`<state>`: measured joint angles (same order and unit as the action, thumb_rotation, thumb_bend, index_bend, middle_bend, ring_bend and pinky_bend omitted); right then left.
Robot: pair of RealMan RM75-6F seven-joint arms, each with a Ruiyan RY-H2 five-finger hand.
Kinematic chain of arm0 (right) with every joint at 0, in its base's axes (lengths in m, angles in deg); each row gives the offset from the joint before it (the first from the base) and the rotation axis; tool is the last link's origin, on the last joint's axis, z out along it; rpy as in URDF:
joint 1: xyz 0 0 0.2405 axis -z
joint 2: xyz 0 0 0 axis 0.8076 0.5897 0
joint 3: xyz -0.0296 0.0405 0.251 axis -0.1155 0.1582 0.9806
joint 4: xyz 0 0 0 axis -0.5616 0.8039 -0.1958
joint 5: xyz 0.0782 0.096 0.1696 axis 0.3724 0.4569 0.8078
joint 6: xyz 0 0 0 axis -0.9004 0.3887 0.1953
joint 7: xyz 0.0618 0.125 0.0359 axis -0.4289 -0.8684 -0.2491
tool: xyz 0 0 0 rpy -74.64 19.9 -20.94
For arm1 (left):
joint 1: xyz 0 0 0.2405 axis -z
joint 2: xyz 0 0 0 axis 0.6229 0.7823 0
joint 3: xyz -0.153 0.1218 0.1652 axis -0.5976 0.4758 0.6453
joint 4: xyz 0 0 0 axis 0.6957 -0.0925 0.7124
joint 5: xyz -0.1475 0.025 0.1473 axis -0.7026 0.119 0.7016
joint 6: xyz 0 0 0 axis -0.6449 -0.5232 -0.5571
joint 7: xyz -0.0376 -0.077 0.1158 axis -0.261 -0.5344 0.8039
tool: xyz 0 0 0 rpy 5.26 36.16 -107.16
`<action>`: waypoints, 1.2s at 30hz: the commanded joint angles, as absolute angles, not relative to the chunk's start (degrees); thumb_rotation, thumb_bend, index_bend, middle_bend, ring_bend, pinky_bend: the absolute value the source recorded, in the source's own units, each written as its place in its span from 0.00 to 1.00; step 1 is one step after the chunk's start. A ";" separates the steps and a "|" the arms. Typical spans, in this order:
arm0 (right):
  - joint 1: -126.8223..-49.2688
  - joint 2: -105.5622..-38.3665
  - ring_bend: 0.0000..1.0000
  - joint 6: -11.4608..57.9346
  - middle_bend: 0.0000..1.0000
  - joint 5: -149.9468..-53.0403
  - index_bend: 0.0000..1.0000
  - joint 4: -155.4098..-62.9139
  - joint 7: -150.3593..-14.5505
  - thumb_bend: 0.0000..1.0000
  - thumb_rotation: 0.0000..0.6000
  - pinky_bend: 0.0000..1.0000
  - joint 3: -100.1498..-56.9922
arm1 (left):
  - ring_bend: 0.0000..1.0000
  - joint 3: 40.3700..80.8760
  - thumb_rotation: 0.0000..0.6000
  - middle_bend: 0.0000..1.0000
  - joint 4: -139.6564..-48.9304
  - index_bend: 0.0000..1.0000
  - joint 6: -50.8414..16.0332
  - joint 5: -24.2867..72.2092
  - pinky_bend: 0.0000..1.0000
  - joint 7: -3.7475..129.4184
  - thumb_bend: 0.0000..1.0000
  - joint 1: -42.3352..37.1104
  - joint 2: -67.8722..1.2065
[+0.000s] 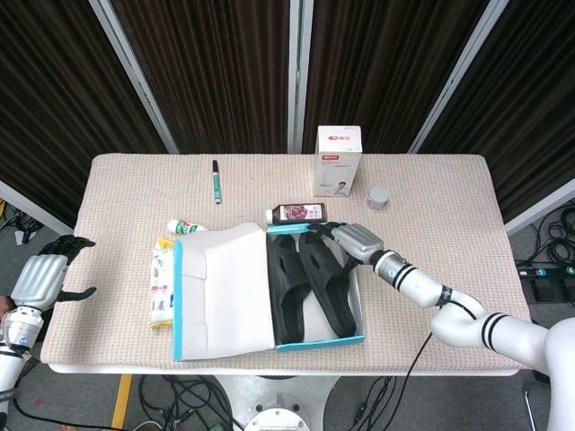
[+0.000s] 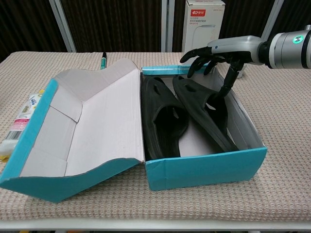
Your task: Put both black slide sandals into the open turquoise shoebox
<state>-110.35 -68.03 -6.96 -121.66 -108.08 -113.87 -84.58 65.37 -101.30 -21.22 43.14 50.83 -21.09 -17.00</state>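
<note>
The turquoise shoebox [image 1: 323,342] [image 2: 204,166] stands open at the table's front, its lid [image 1: 225,287] [image 2: 92,121] folded out to the left. Both black slide sandals lie inside it. The left sandal [image 1: 286,292] [image 2: 163,119] is flat; the right sandal [image 1: 328,283] [image 2: 199,109] tilts against the right wall. My right hand [image 1: 349,239] [image 2: 216,52] hovers over the box's far right corner with fingers spread above the sandal's far end. Its thumb [image 2: 227,82] reaches down beside the sandal's strap. My left hand [image 1: 40,278] hangs off the table's left edge, holding nothing.
A white carton [image 1: 339,157] [image 2: 204,24] and a small grey jar [image 1: 378,197] stand behind the box. A dark bottle [image 1: 301,213] lies at its far wall. A pen [image 1: 216,180] [image 2: 103,58], a tube [image 1: 184,225] and packets [image 1: 162,278] [image 2: 22,119] lie to the left.
</note>
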 commanded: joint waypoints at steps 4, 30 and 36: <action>-110.24 -67.33 0.00 -6.97 0.17 -121.33 0.04 -109.55 -114.24 0.00 1.00 0.16 -84.16 | 0.12 65.35 1.00 0.19 -101.30 0.22 -21.09 43.21 0.20 50.56 0.14 -21.01 -17.00; -95.23 -49.40 0.00 18.51 0.17 -120.70 0.04 -126.69 -100.70 0.00 1.00 0.16 -81.99 | 0.12 64.29 1.00 0.19 -102.01 0.22 -22.48 42.60 0.20 51.84 0.14 -21.03 -16.69; -87.85 -48.41 0.00 27.60 0.14 -118.83 0.03 -126.76 -91.91 0.00 1.00 0.15 -83.06 | 0.12 63.83 1.00 0.19 -102.12 0.22 -23.49 42.59 0.20 52.05 0.14 -21.21 -16.62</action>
